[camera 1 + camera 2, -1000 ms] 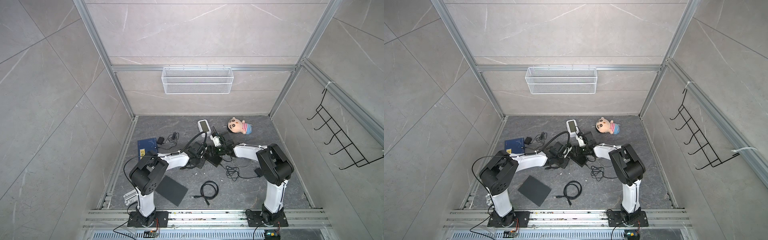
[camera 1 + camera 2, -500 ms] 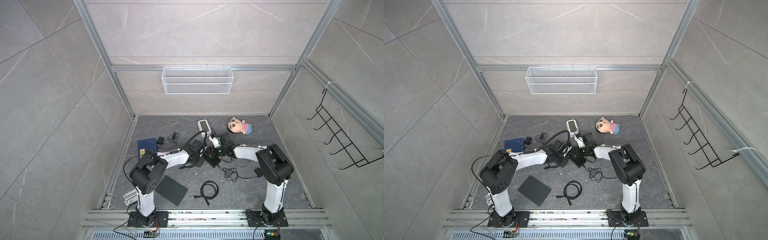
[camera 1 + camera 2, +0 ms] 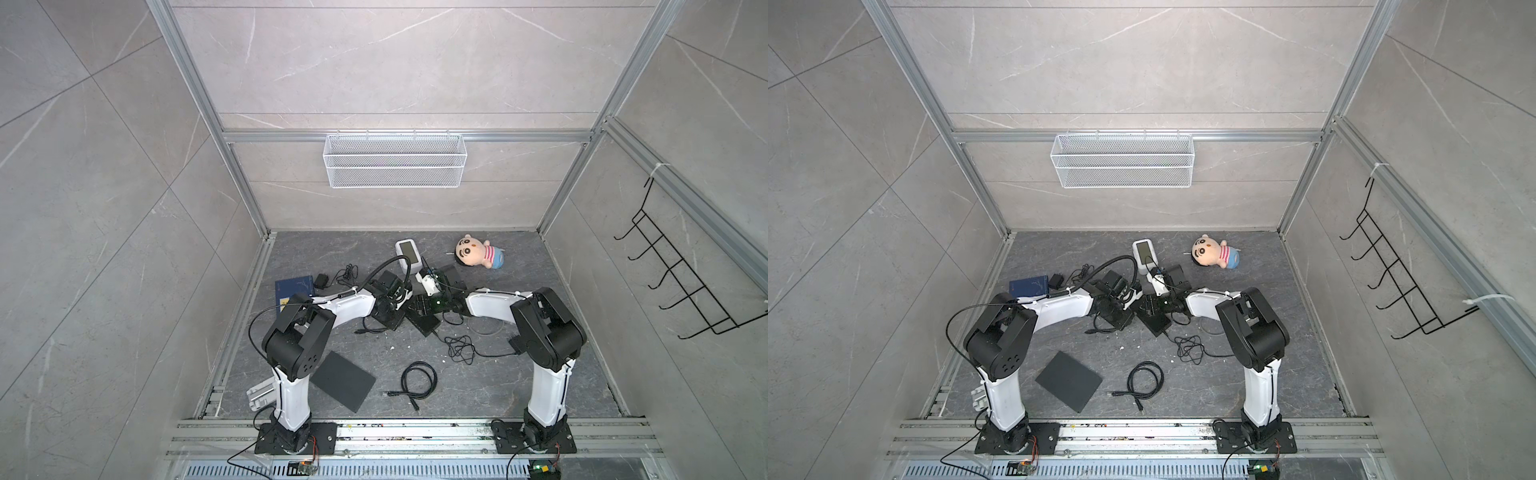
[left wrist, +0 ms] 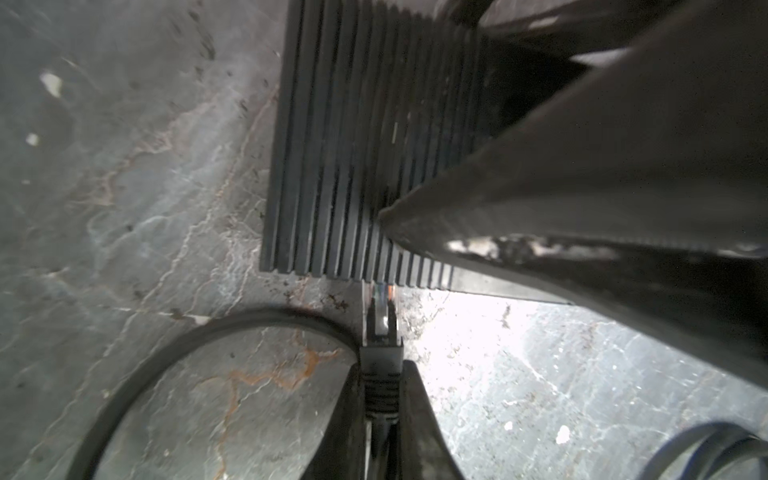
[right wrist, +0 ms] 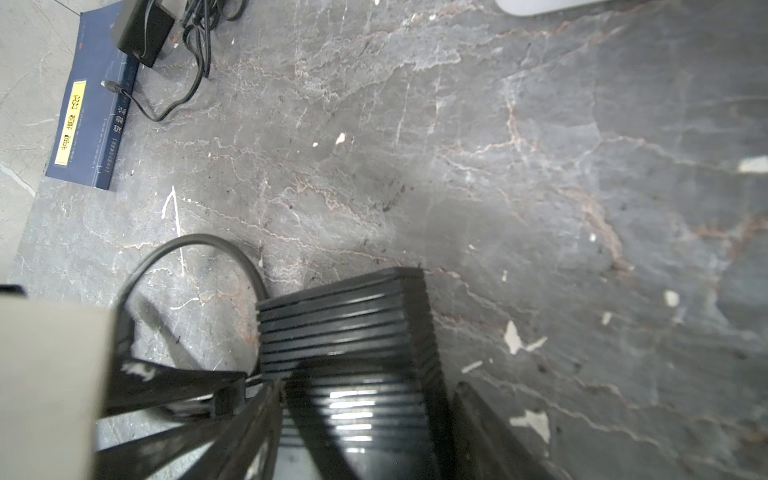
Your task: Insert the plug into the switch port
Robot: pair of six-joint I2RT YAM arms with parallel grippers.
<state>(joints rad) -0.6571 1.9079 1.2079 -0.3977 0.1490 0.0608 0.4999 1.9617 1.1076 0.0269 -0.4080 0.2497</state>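
The switch [image 4: 332, 166] is a black ribbed box lying flat on the stone floor, in both top views [image 3: 424, 320] [image 3: 1156, 321]. My left gripper [image 4: 380, 365] is shut on the black boot of the plug [image 4: 380, 332]. The plug's clear tip touches the edge of the switch; the port itself is hidden. My right gripper [image 5: 368, 386] holds the switch [image 5: 345, 316] between its fingers, one on each side. The two grippers meet mid-floor [image 3: 405, 299] [image 3: 430, 305].
The plug's black cable [image 5: 187, 245] loops beside the switch. Around it lie a blue book [image 3: 293, 289], a black adapter [image 3: 321, 281], a white device [image 3: 409, 253], a plush doll [image 3: 478, 253], a tangled wire [image 3: 459, 351], a coiled cable [image 3: 417, 380] and a black pad [image 3: 343, 380].
My right gripper has shifted slightly to the left at the switch. The left arm has moved a little toward the back with the plug.
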